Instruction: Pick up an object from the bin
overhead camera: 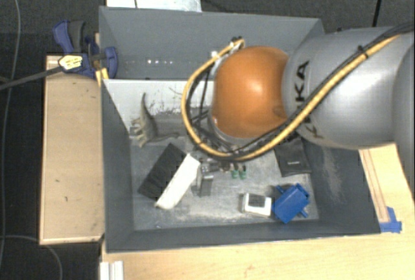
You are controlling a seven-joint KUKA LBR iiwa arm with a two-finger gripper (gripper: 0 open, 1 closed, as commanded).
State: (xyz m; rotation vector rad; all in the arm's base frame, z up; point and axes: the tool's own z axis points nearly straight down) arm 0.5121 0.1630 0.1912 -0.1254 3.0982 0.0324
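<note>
My gripper (207, 178) reaches down from under the orange wrist cover into the middle of the bin. Its lower end sits right beside the upper right end of a long white block (177, 184), which lies slanted on the bin floor. Against the white block's left side lies a black oblong block (161, 170). Just right of the gripper, a small green-tipped thing (238, 172) peeks out from under the arm. Whether anything is in the gripper is hidden.
A small white and grey box (257, 204) and a blue plastic piece (291, 202) lie near the front right. A dark flat square (292, 159) sits just in front of the arm. A grey curved thing (148, 124) lies at the back left. The arm covers the bin's centre and right.
</note>
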